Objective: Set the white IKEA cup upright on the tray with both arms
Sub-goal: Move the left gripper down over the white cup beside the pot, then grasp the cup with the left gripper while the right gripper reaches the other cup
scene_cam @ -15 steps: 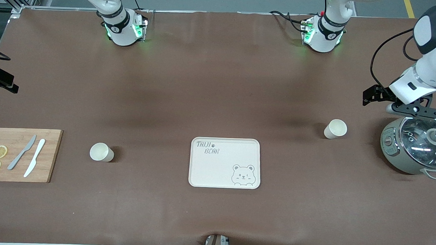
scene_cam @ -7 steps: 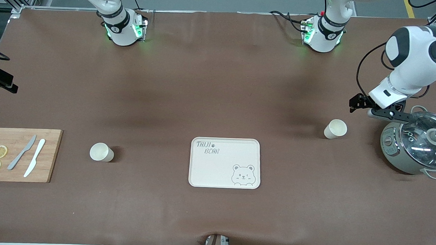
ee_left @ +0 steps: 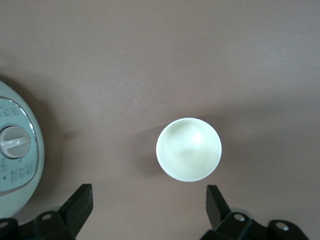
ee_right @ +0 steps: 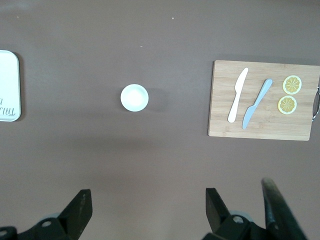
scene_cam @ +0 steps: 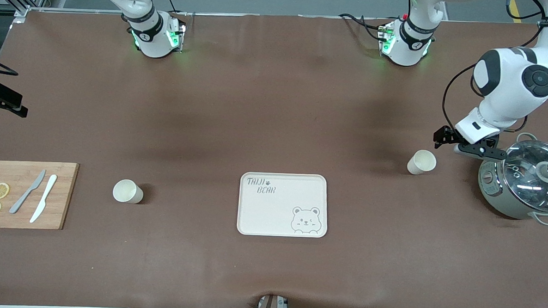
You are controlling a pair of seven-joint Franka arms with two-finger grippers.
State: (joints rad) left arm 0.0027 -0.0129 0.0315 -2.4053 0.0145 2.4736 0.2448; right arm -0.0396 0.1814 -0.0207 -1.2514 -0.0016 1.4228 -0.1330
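On brown table [scene_cam: 276, 103]: cream tray [scene_cam: 283, 205]; cups [scene_cam: 421, 162]

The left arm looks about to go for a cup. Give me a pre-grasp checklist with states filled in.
1. Left gripper open: ok, fingers spread wide.
2. Cup near the pot upright, mouth up: ok.
3. Left gripper centred over that cup: not ok, cup sits off the finger line in the left wrist view.
4. Tray has room for cups: ok.
5. Second cup upright, between the tray and the board: ok.
6. Right gripper open, high over the table: ok.
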